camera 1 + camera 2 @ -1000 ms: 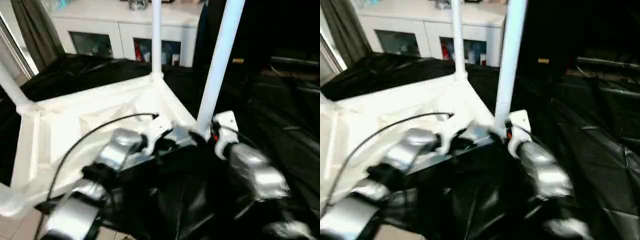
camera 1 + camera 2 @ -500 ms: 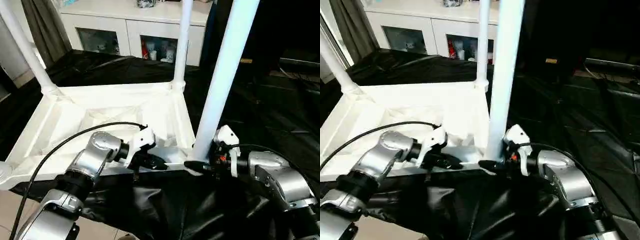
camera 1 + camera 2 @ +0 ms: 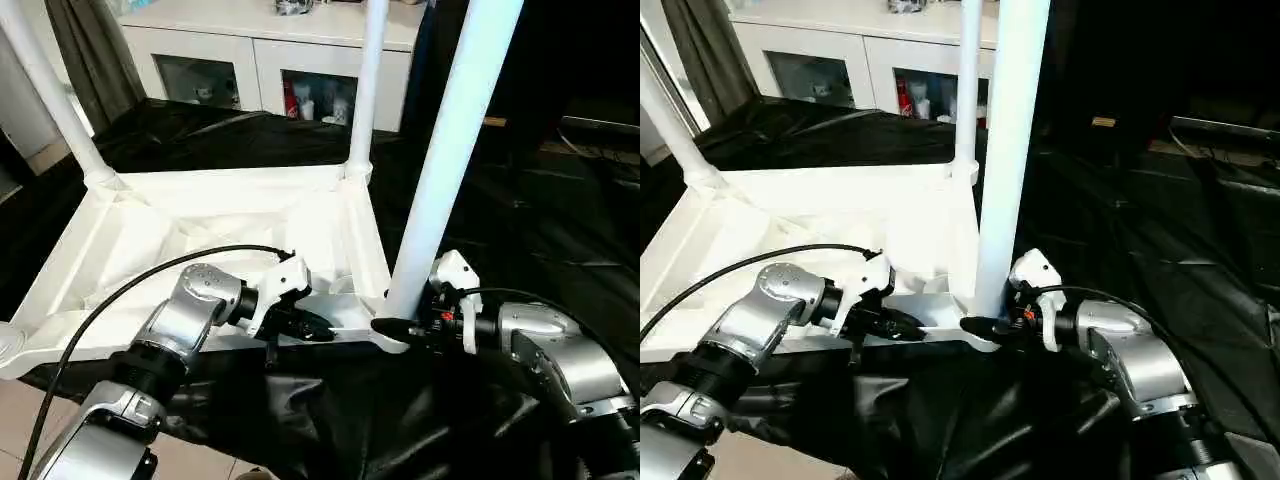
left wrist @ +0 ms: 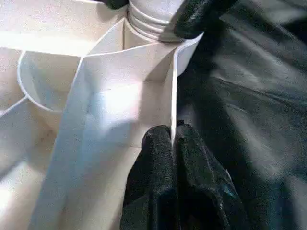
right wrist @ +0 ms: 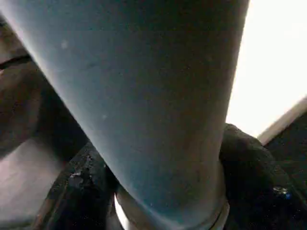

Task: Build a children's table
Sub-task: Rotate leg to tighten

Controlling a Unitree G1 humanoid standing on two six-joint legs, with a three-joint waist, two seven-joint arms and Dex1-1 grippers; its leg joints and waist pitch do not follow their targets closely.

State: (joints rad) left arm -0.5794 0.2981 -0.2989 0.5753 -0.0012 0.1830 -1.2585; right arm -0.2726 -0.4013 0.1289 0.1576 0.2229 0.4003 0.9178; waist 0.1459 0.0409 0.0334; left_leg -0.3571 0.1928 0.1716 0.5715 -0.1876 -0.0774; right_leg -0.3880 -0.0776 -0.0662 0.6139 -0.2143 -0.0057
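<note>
Landmark: the white table top (image 3: 200, 235) lay upside down on black sheeting (image 3: 560, 240), ribbed underside up; all places below are told from it.
Left gripper (image 3: 318, 330): at the top's near edge, its two black fingers (image 4: 158, 158) pressed together on the thin rim wall, pinching it, just beside the near right corner.
Near right leg (image 3: 450, 160): stood upright in the near right corner socket (image 3: 385, 335), its foot ring seated at the socket mouth.
Right gripper (image 3: 395, 328): at that same corner, its fingers either side of the leg's base, set around it; whether they pressed on the leg or stood slightly free of it could not be told.
Step in hand: by my reading, seating the leg at the near right corner while the left arm steadied the top by its rim.
Next move: likely a swing of the whole top round on the sheeting with both hands, by its rim and the leg's base.
Legs counted: three seen standing, at the far left corner (image 3: 50, 95), the far right corner (image 3: 365, 85) and the near right corner.
Near left corner (image 3: 8, 348): a socket at the picture's edge; whether it held a leg could not be told.
Tops counted: one.
Grippers counted: two.
Beyond the top: a white glass-door cabinet (image 3: 250, 70).
</note>
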